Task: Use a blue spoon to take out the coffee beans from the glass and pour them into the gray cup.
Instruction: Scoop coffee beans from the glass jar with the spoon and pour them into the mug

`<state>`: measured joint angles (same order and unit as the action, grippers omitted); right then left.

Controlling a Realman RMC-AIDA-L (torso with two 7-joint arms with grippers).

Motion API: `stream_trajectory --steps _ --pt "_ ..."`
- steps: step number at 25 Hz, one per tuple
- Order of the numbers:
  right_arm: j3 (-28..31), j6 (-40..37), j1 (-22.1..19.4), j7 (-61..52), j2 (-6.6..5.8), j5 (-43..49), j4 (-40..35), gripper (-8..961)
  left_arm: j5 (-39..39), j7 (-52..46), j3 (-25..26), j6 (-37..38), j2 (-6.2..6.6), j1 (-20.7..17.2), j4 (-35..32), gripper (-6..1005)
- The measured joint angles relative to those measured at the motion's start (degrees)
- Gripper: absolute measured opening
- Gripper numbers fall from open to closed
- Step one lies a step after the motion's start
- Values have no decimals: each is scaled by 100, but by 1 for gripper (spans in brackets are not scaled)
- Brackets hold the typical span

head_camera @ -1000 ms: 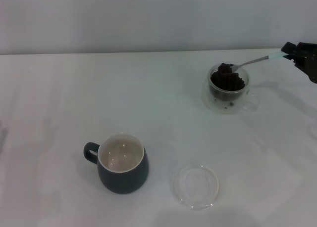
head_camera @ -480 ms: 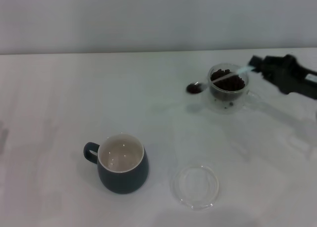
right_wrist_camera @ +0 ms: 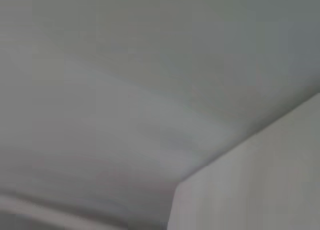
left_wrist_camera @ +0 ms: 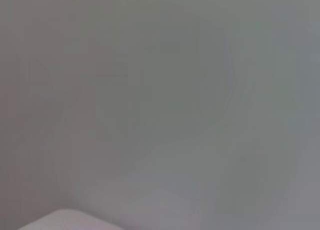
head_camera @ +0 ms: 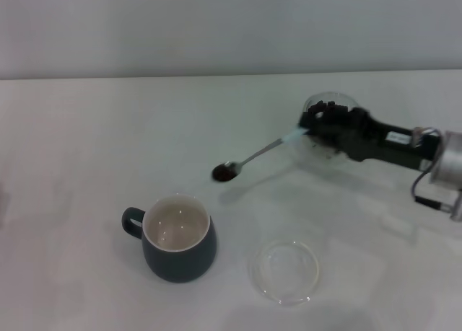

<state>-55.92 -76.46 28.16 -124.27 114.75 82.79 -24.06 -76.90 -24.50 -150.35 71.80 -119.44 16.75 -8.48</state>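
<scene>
My right gripper (head_camera: 312, 127) reaches in from the right and is shut on the pale blue handle of the blue spoon (head_camera: 254, 156). The spoon's metal bowl carries a few dark coffee beans (head_camera: 227, 172) and hangs in the air above the table, a little beyond and to the right of the gray cup (head_camera: 178, 237). The gray cup stands upright, its cream inside empty. The glass (head_camera: 330, 102) sits behind my right gripper, mostly hidden by it. My left gripper is out of view. Both wrist views show only blank grey surfaces.
A flat clear round dish (head_camera: 284, 270) lies on the white table (head_camera: 86, 151) to the right of the gray cup. The right arm (head_camera: 404, 147) stretches across the table's right side.
My right gripper has swept left and forward from over the glass, carrying the loaded spoon toward the gray cup. It now covers most of the glass.
</scene>
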Motion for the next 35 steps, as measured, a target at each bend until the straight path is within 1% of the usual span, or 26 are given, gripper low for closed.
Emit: stream_trajectory --steps 6,14,28,35 --pt "-432 -63 199 11 52 -32 7 191 24 5 -11 -149 0 34 -13 876" --pt "-614 -124 358 288 70 -44 -18 195 33 -5 -16 -151 0 32 -13 876" --pt "-807 -236 640 1725 97 -50 10 200 41 -23 -20 -149 0 101 -30 875" --pt "-877 -227 680 2546 115 -53 -17 203 51 -26 -24 -148 0 129 -42 876"
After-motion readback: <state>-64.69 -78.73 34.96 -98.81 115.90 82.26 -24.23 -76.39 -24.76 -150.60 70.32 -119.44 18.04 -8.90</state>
